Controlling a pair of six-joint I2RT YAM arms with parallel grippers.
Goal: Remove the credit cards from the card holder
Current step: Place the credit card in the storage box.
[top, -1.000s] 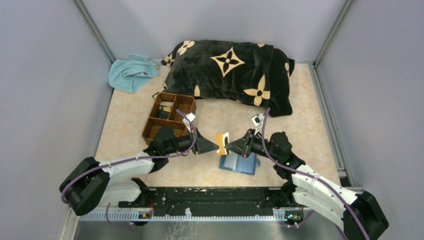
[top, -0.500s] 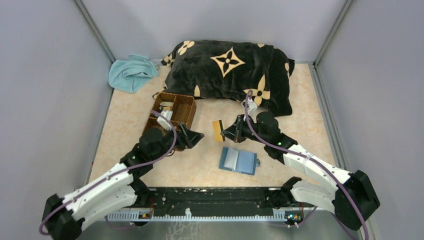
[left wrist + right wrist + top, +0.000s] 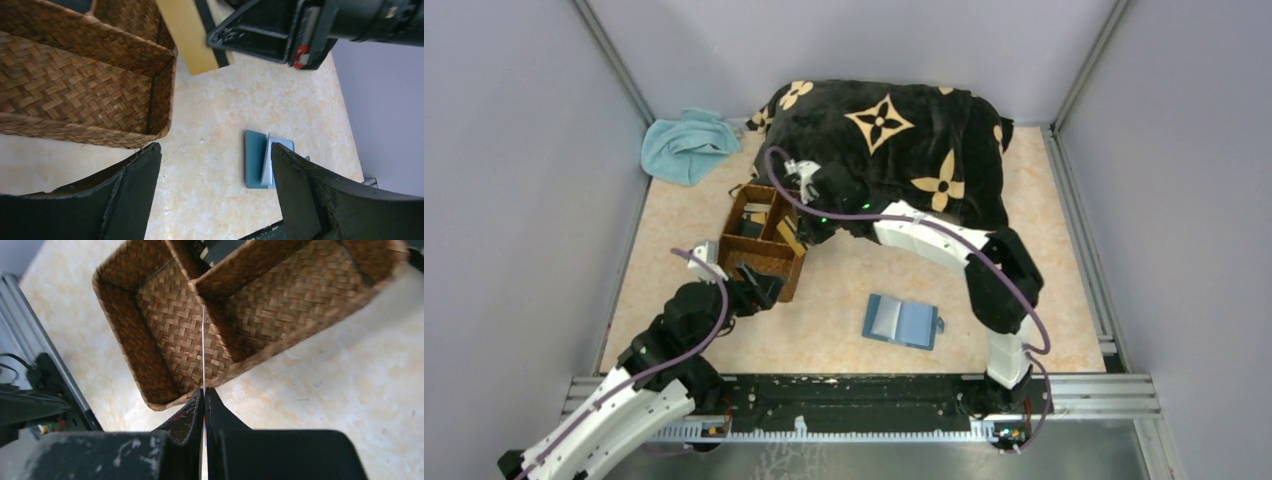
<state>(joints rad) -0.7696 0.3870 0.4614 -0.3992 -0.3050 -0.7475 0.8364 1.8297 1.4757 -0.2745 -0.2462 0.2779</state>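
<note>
The teal-blue card holder (image 3: 902, 321) lies open on the table with a pale flap (image 3: 266, 162) standing up inside it. My right gripper (image 3: 803, 231) is shut on a yellow credit card (image 3: 790, 241) with a dark stripe (image 3: 192, 37), held over the brown woven tray's far right compartment. In the right wrist view the card (image 3: 204, 345) shows edge-on between the shut gripper (image 3: 204, 391). My left gripper (image 3: 762, 291) is open and holds nothing, just in front of the tray. In its own view it (image 3: 215, 150) frames bare table left of the holder (image 3: 256, 165).
The woven tray (image 3: 724, 262) stands left of centre with dark and pale cards (image 3: 751, 226) in its far compartments. A black patterned cushion (image 3: 894, 140) fills the back. A teal cloth (image 3: 686, 146) lies at the back left. Grey walls close in both sides.
The left gripper let go of the yellow card, opened and drew back to the left. The right arm carried the card from above the holder across to the tray.
</note>
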